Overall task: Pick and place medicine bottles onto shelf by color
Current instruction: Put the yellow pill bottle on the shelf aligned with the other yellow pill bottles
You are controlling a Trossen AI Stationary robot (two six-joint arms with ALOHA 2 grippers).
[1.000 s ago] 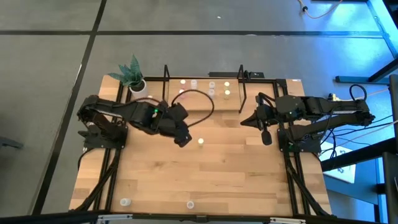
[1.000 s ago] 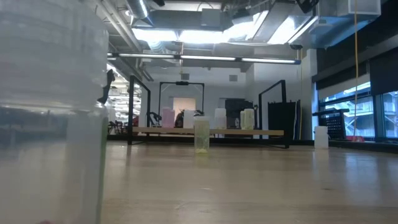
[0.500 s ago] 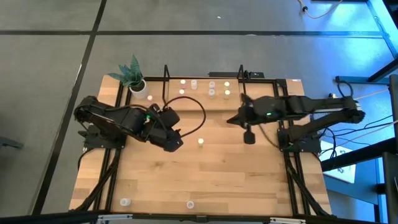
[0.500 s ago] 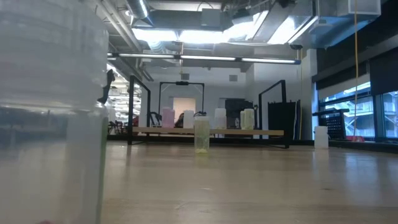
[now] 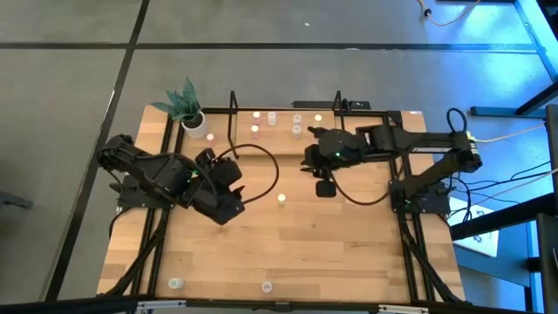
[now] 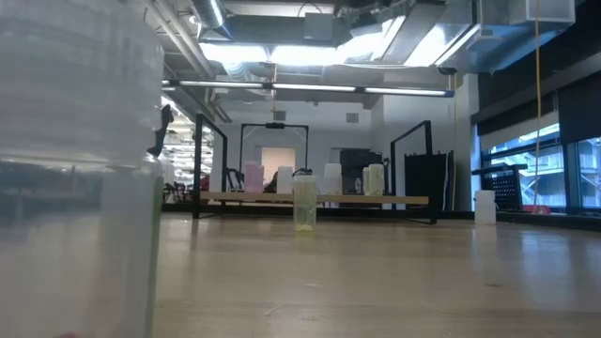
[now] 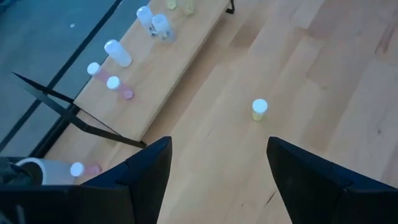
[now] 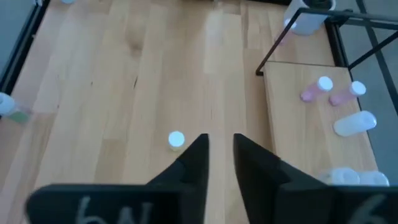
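Grey floor surrounded the wooden tabletop (image 5: 296,244) in the high view. At the far edge sat the shelf (image 5: 283,131), already carrying several small bottles, pink ones grouped toward the plant pot (image 5: 192,119) end, presumably sorted by colour. One yellow-green bottle (image 5: 282,199) stood alone mid-tabletop, between the arms. Two more bottles (image 5: 175,283) stood at the near edge. Left tool (image 5: 228,208) hung near the lone bottle, apart from it. Right tool (image 5: 324,187) reached out just off the shelf's front edge.

Low view: lone bottle (image 6: 303,203) upright on the wood, shelf and its bottles behind it; a blurred close bottle (image 6: 80,169) filled one side. Neither tool showed.

Left wrist view: fingers (image 7: 149,174) spread wide, nothing between them; lone bottle (image 7: 259,109) ahead, shelf (image 7: 155,81) beyond with pink bottles (image 7: 118,87) standing upright.

Right wrist view: fingers (image 8: 196,163) parted only by a narrow gap, nothing held; lone bottle (image 8: 176,140) just beside them, shelf (image 8: 305,137) off to one side. Judgement: that bottle is the next pick, and either arm could take it.
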